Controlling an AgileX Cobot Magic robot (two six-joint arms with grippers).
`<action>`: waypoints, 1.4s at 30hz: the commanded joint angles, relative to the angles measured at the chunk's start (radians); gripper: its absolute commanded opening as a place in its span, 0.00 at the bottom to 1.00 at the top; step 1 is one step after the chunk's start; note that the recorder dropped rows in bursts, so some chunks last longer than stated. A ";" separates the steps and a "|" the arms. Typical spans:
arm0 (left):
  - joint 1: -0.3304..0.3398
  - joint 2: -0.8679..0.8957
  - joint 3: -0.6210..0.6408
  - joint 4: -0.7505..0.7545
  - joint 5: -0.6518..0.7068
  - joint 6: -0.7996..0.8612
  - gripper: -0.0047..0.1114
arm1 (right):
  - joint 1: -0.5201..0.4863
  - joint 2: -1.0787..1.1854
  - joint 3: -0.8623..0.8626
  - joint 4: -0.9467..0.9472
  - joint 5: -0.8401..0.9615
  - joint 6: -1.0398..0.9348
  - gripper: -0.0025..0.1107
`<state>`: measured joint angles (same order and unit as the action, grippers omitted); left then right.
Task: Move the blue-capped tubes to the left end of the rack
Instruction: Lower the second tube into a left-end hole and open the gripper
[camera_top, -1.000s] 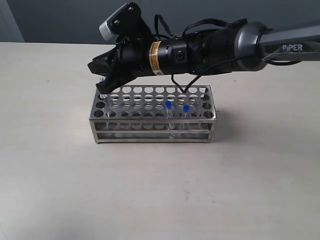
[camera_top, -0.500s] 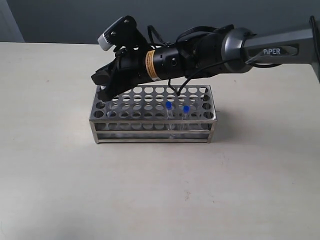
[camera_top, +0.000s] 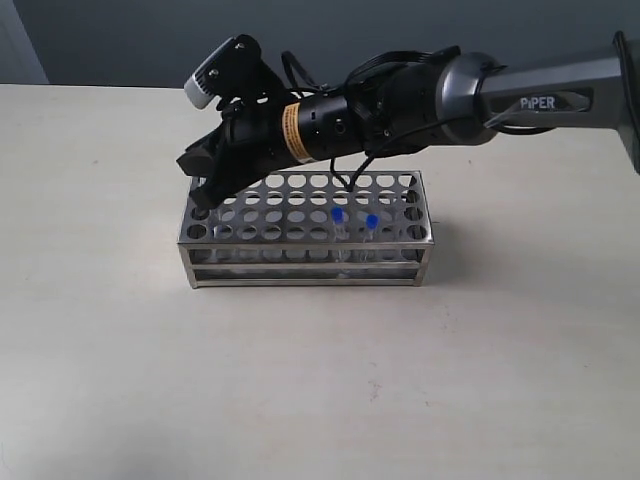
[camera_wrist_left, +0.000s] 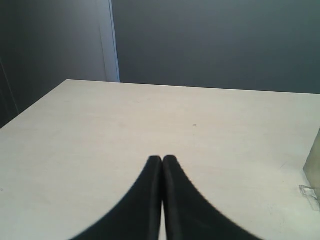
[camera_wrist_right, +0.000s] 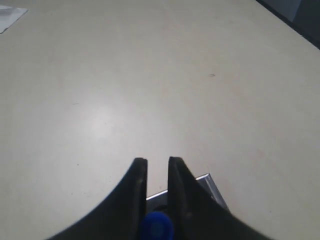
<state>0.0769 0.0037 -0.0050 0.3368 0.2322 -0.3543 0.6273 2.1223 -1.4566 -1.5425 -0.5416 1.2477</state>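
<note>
Beige tabletop: rack holds two blue-capped tubes; right hand clamps a third tube.

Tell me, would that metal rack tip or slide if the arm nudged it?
The rack looks unlikely to tip: it sits long and low, flat on the table. Being shiny, open-sided metal on a smooth surface, it would probably slide instead, jostling the blue-capped tubes in its holes.

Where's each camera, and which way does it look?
Exterior view: off the arms, looking down at the rack; shows the right gripper.
Left wrist view: left arm, facing across the table; shows the left gripper.
Right wrist view: right arm, facing down; fingers flank a blue-capped tube.
Exterior and right wrist share the rack.
</note>
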 joint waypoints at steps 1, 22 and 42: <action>-0.007 -0.004 0.003 -0.004 0.000 -0.003 0.04 | 0.013 -0.002 -0.004 0.011 -0.037 -0.003 0.01; -0.007 -0.004 0.003 -0.004 0.000 -0.003 0.04 | 0.029 -0.002 -0.085 -0.197 -0.015 0.172 0.01; -0.007 -0.004 0.003 -0.004 0.000 -0.003 0.04 | 0.063 0.067 -0.085 -0.202 -0.048 0.218 0.01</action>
<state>0.0769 0.0037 -0.0050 0.3368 0.2322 -0.3543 0.6686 2.1758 -1.5470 -1.7412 -0.5006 1.4494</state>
